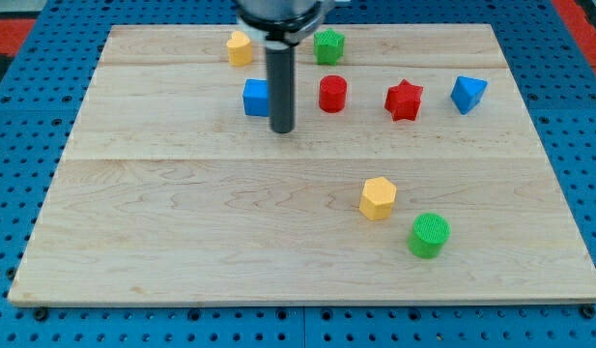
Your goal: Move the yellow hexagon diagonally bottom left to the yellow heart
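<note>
My tip (282,130), a bare rod end with no jaws to open or close, rests just right of the blue cube (255,98). The yellow heart (240,47) lies above; the yellow hexagon (378,198) sits well apart, lower right, near the green cylinder (429,235).

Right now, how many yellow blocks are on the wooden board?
2. The yellow heart sits near the view's top, left of my tip. The yellow hexagon sits lower right, beside the green cylinder. The rod could hide another.
</note>
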`<state>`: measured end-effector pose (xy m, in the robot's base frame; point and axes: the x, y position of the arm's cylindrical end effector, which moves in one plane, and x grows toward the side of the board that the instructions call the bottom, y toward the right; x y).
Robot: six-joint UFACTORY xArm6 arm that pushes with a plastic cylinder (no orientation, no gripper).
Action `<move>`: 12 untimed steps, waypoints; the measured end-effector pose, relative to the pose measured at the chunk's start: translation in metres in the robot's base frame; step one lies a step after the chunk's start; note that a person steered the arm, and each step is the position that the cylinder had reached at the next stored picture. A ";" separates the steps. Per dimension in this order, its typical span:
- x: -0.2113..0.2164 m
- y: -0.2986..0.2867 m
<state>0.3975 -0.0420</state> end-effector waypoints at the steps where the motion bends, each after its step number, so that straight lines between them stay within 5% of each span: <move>1: -0.021 -0.045; 3: -0.030 0.009; 6: 0.123 0.222; 7: 0.124 0.136; 9: 0.051 -0.055; 11: 0.079 0.020; 12: 0.033 0.003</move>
<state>0.4302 -0.0390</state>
